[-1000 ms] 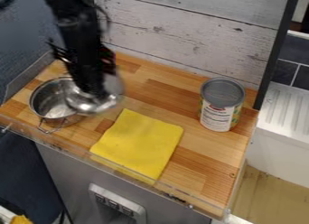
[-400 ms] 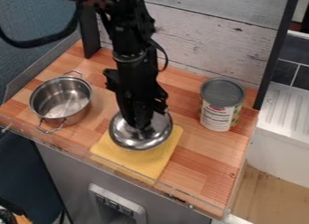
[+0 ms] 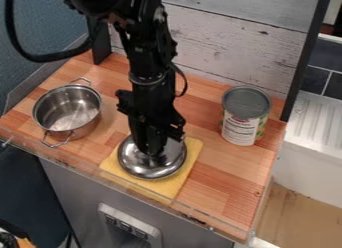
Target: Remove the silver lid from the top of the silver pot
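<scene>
Lid-off step basically done: silver lid (image 3: 139, 168) sits over the yellow cloth (image 3: 160, 189), apart from the open silver pot (image 3: 77, 128). Next, probably settle it, release, lift clear. Lid is directly under the claw (image 3: 154, 151), around its tip; claw opening and grip can't be told.

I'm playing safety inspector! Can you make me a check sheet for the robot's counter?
Surface: wooden counter, striped with lighter and darker wood.
Job's things: silver pot uncovered, upright; silver lid off it, over a yellow cloth.
Clutter: one can, upright, well away from the lid.
Gripper: gripper at the lid's top; its grip can't be judged.
Cables: black cable looping at upper left.
Surroundings: pale plank wall behind.
</scene>
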